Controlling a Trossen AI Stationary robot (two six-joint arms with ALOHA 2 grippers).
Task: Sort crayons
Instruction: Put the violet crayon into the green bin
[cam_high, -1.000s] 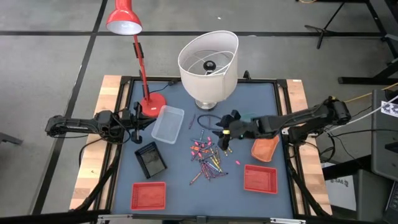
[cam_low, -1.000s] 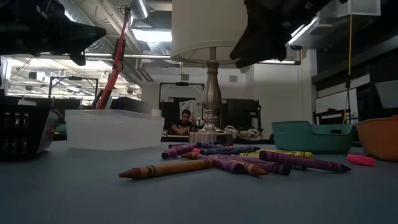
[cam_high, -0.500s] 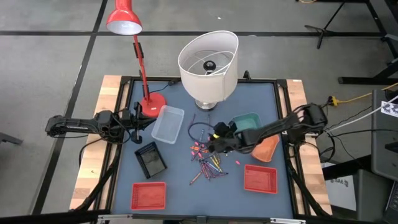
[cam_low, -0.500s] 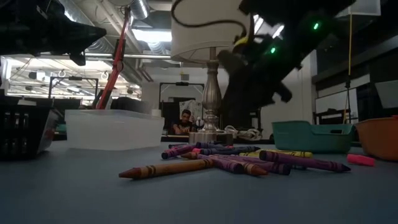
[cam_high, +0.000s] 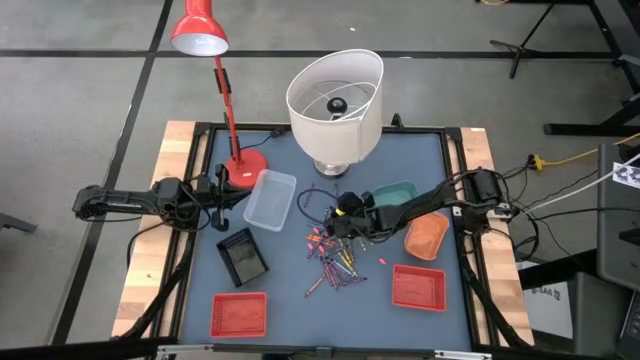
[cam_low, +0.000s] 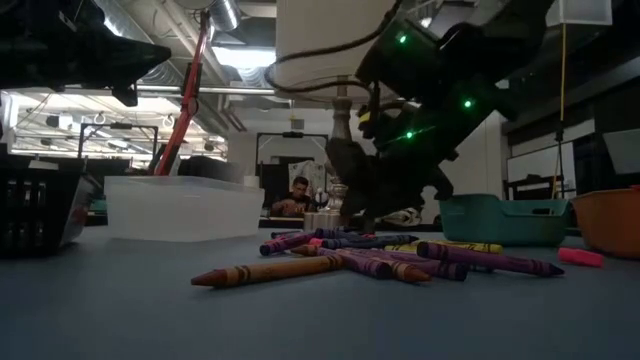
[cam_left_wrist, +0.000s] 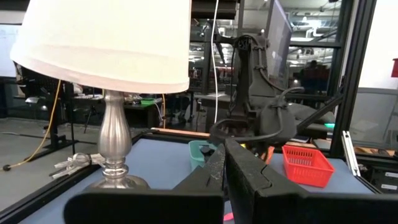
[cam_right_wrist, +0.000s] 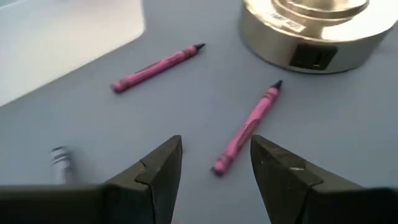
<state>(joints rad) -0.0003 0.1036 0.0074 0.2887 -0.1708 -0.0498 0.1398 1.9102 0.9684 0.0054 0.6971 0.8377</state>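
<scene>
1. While the left gripper (cam_high: 222, 192) waits at the table's left edge beside the red lamp (cam_high: 243, 168), its fingers pressed together, the right gripper (cam_high: 333, 222) sits low over the mat just behind the crayons (cam_high: 336, 256).
2. Its fingers (cam_right_wrist: 160, 168) are about half open and hold nothing; a pink crayon (cam_right_wrist: 246, 128) lies on the mat between them, near the lamp base (cam_right_wrist: 319, 29).
3. Another pink crayon (cam_right_wrist: 157, 68) lies beside the clear tray (cam_right_wrist: 62, 37).
4. Most crayons lie heaped mid-table.
</scene>
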